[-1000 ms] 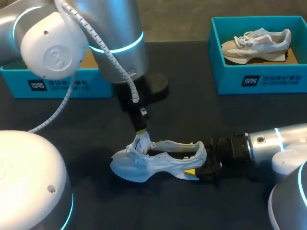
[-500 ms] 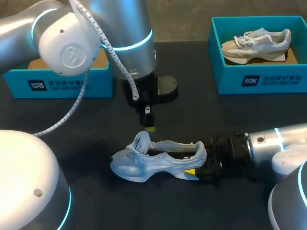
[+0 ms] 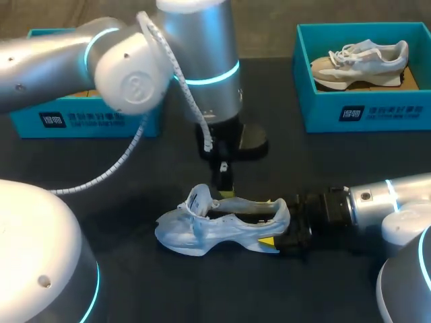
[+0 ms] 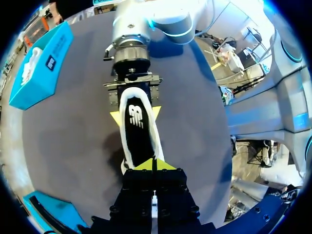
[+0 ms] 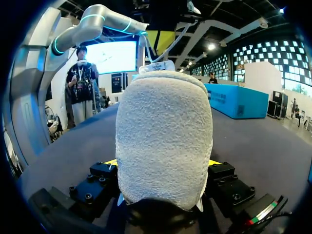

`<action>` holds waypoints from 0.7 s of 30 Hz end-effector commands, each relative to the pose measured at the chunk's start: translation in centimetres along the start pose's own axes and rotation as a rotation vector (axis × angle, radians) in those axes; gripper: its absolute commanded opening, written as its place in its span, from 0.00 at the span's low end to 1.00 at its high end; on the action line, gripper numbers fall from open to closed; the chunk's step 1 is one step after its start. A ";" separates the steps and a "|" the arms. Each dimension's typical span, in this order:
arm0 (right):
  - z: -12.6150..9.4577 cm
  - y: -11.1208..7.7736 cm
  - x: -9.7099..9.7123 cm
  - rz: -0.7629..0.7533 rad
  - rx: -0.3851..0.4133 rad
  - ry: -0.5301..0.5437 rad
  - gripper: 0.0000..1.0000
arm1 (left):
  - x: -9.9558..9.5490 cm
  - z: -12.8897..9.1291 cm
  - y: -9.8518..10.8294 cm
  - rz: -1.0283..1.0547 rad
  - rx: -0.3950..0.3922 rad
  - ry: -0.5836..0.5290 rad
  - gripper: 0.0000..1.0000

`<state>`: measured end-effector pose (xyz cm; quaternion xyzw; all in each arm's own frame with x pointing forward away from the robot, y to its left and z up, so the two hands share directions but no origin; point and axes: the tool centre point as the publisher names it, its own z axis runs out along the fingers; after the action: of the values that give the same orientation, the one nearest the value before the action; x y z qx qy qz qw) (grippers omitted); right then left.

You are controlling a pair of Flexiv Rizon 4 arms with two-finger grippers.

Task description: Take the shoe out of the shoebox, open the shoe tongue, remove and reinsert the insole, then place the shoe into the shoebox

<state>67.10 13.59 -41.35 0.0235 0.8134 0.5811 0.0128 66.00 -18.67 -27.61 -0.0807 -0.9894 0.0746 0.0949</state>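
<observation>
A pale shoe [image 3: 215, 227] sits upright in the middle of the dark table, tongue [image 3: 197, 200] pulled up. My right gripper [image 3: 276, 230] is shut on the shoe's heel [image 5: 163, 146], a yellow tip on either side. The left wrist view looks down into the shoe at the black insole [image 4: 137, 126] inside it. My left gripper [image 3: 225, 192] hangs shut just over the far rim of the shoe's opening, holding nothing; its tips [image 4: 153, 165] meet above the toe end of the insole.
An open teal shoebox [image 3: 363, 116] stands at the back right with another light shoe [image 3: 360, 62] in it. A second teal box [image 3: 81, 118] sits at the back left, partly behind my left arm.
My left gripper has come off the tongue, lowered and shifted right along the shoe. The tongue stays up. The right arm and shoe have not moved.
</observation>
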 end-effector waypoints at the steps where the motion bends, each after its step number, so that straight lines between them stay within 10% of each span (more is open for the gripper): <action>1: 0.0 -0.1 0.1 0.001 0.004 -0.001 0.00 | -0.3 2.3 -0.6 0.012 0.002 0.016 0.00; 21: 0.0 -0.1 0.1 0.001 0.004 -0.001 0.00 | -1.1 6.3 -1.4 0.014 -0.023 -0.001 0.00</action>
<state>67.10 13.59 -41.34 0.0235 0.8134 0.5812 0.0128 65.66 -20.57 -33.09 -0.0884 -0.9894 0.0670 0.0933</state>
